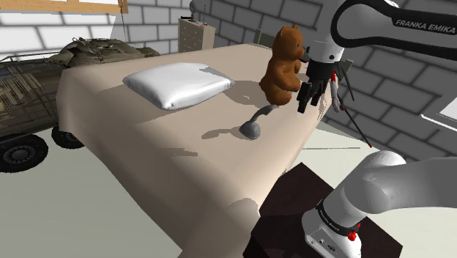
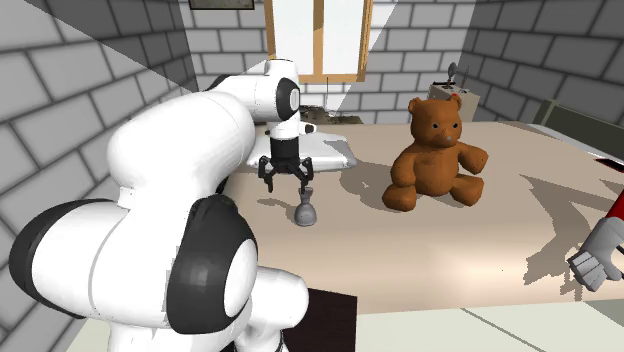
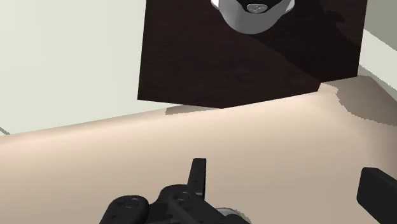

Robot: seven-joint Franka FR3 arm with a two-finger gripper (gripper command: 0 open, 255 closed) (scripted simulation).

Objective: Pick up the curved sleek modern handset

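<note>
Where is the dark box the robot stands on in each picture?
Shoulder view: the box is at the lower right, beside the bed's near corner.
Second exterior view: the box is at the bottom middle, right of the white arm.
Wrist view: the box lies past the bed's edge, ahead of the fingers.
Shared landmark: the beige bed beside the box.

Second exterior view: the arm [image 2: 170, 190] looms at lower left, hiding that end of the bed [image 2: 450, 250]; the pillow [image 2: 335, 150] lies partly behind the gripper [image 2: 289, 188]. A red-and-white object [image 2: 600, 255] is cropped at right. Shoulder view, left edge: a military vehicle [image 1: 22, 88], cut off.
</note>
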